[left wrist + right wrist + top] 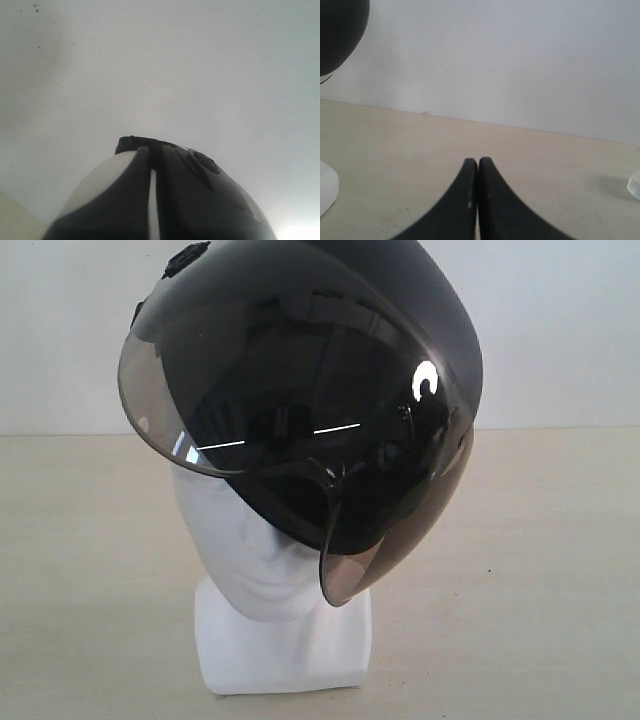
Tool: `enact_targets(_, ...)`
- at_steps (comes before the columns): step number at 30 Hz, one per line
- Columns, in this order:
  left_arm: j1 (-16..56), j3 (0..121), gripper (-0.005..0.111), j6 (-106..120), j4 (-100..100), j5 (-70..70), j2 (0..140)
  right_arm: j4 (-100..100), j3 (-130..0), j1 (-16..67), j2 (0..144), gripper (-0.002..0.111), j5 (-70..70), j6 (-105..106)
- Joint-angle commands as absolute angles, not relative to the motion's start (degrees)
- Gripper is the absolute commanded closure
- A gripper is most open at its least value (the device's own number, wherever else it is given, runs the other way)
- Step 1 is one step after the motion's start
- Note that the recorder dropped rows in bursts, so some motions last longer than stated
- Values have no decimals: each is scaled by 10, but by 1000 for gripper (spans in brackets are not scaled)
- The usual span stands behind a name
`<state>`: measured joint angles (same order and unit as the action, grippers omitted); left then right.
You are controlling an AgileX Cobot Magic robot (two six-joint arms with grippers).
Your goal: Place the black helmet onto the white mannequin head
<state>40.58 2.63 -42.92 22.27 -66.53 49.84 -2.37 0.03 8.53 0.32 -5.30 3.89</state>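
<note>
Backdrop: plain white wall, pale desk (540, 570).
Black helmet (440, 330): seated on white mannequin head (230, 530), tilted, visor (170, 400) flared; apparently resting under its own weight.
Right fingers (465, 195): pressed together, empty, low over desk, well apart from helmet.
Left fingers: unclear, helmet crowds their view; shut, but whether on something thin cannot be told.

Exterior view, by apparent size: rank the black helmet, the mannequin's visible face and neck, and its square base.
1. black helmet: clearly largest, though nearness to the camera may inflate it.
2 and 3. face and neck and square base: they look about alike, so I won't rank them.
</note>
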Motion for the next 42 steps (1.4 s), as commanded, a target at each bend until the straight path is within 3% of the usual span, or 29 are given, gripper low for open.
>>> enact_targets(1, 406, 23, 102, -382, 199, -607, 472, -30, 0, 86, 0, 108, -49, 49)
enact_targets(5, 406, 24, 102, -310, 197, -480, 466, -20, 0, 86, 0, 108, 0, 38)
enact_targets(8, 406, 65, 102, -188, 197, -325, 458, 78, 0, 86, 0, 108, 45, -114)
enact_targets(13, 404, 205, 102, -27, 201, -49, 457, 107, -36, 86, 10, 108, -50, -130)
enact_targets(17, 357, 306, 102, 11, 164, 112, 438, 194, -95, 86, 109, 108, -135, -87)
enact_targets(20, 316, 332, 102, 10, 152, 132, 381, 328, -179, 86, 238, 108, -233, 82)
enact_targets(23, 295, 353, 102, 10, 144, 151, 341, 388, -261, 86, 378, 108, -320, 94)
enact_targets(27, 281, 410, 102, 7, 58, 278, 345, 382, -316, 85, 566, 108, -364, 115)
enact_targets(32, 270, 469, 102, -36, 8, 249, 347, 382, -346, 85, 575, 108, -363, 160)
enact_targets(42, 270, 606, 102, -25, 12, 220, 478, 525, -438, 85, 691, 108, -379, 168)
